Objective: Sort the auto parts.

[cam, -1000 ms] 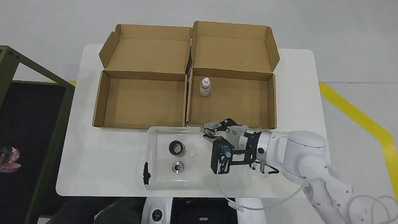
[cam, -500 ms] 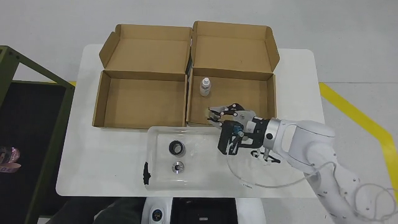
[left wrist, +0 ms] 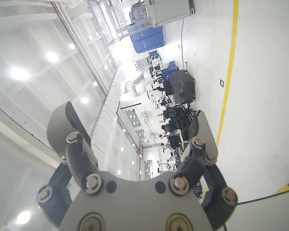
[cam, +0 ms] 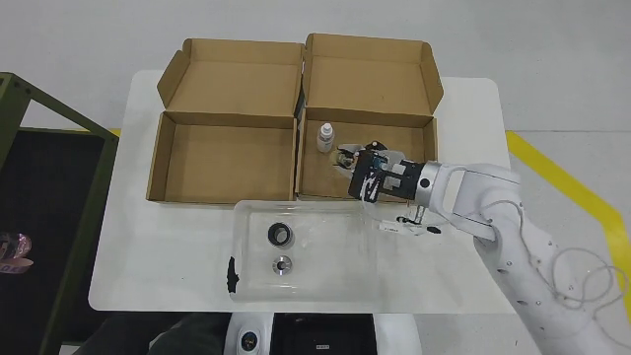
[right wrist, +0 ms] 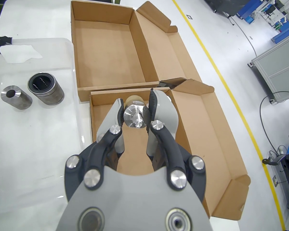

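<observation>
From above, the right gripper [cam: 347, 161] had swung off the clear tray [cam: 325, 278] and hung over the right-hand box [cam: 394, 143], so a drop looked close. In the left wrist view, the left gripper [left wrist: 134, 118] gaped wide and empty. In the right wrist view, the jaws pinched a shiny metal part [right wrist: 134, 119] above the box floor.
</observation>
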You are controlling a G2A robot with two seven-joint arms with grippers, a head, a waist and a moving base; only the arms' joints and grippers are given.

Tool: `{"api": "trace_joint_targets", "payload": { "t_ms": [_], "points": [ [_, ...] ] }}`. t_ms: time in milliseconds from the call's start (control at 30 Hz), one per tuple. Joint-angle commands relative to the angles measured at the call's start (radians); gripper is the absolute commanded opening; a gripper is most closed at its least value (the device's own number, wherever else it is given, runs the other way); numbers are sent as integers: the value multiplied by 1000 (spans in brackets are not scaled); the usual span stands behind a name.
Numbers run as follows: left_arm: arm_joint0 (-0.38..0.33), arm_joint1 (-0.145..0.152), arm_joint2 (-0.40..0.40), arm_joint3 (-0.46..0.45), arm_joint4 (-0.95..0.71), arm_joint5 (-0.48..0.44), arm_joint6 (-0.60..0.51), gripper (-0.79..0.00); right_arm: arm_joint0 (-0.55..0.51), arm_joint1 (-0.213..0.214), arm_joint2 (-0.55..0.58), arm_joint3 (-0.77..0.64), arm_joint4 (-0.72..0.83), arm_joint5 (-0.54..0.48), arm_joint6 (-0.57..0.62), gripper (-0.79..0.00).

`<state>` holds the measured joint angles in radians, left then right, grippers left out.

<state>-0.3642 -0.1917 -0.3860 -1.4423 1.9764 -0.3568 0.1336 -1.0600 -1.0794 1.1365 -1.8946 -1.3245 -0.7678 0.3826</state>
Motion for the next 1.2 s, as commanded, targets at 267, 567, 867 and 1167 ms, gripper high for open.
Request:
{"api": "trace_joint_targets", "payload": {
  "t_ms": [267, 567, 867, 1167],
  "points": [
    [0, 0, 0, 0, 0, 0, 0, 0, 129, -18, -66, 180, 70, -4, 82, -785],
    [0, 0, 0, 0, 0, 0, 0, 0, 215, -35, -133, 311, 84, -8, 152, -785],
    [0, 0, 0, 0, 0, 0, 0, 0, 283, -51, -186, 424, 60, -19, 153, -785],
    [0, 0, 0, 0, 0, 0, 0, 0, 332, -71, -247, 511, 35, -12, 155, -785]
  ]
}}
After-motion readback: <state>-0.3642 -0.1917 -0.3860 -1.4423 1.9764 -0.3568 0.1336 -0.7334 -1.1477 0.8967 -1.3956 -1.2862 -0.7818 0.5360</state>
